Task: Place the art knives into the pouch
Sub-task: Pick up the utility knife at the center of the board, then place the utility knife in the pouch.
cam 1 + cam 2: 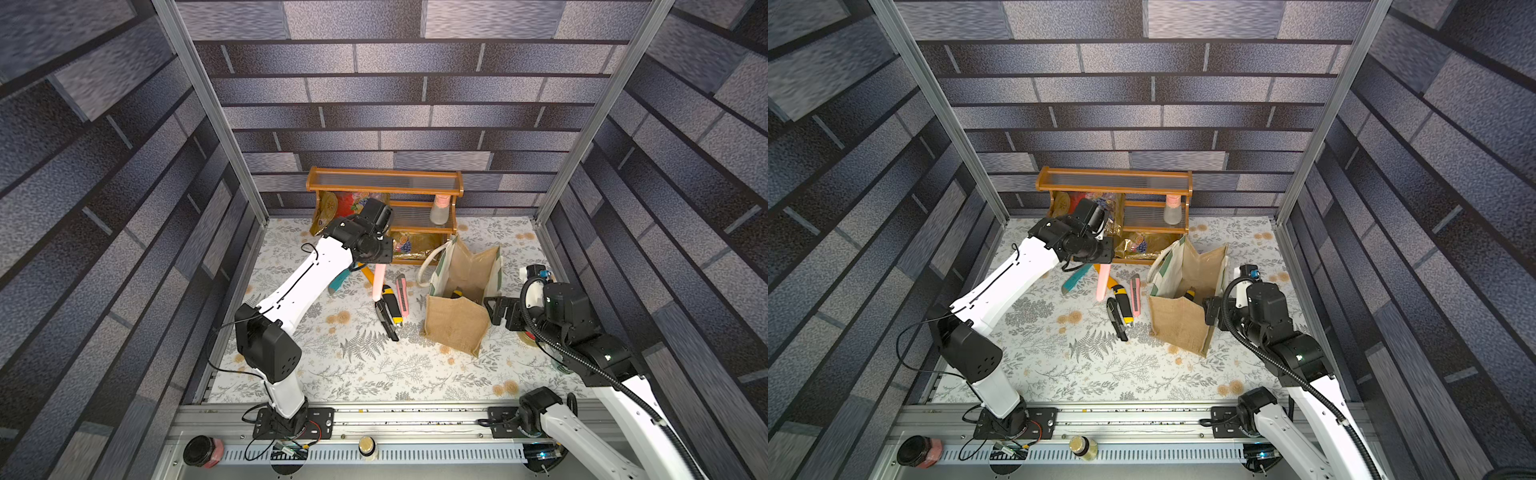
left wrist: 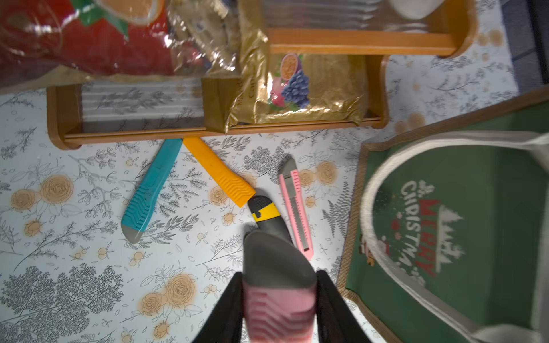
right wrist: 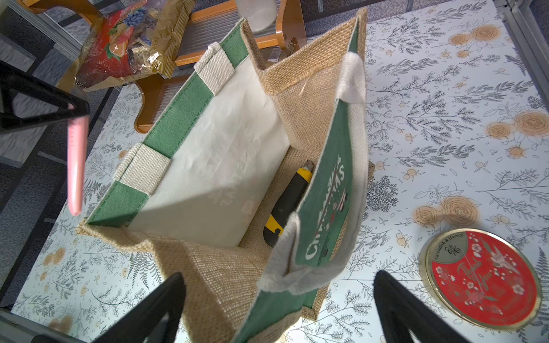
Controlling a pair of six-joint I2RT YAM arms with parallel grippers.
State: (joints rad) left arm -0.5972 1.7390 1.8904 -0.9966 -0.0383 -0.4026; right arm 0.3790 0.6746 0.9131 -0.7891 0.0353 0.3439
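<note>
Grey brick-print panels (image 1: 374, 83) are covering the far, left and right walls. Two aluminium posts, left (image 1: 216, 116) and right (image 1: 599, 116), are rising at the far corners. The counter (image 1: 374, 374) is wearing a white floral sheet with grey ferns and tan roses. A wooden rack (image 1: 384, 183) is standing against the far wall, centre, with ribbed clear panels serving as shelves. An aluminium rail (image 1: 415, 417) is running along the near edge, with a slotted white cable duct (image 1: 415, 453) lying just nearer. Light is falling evenly and casting soft shadows.
</note>
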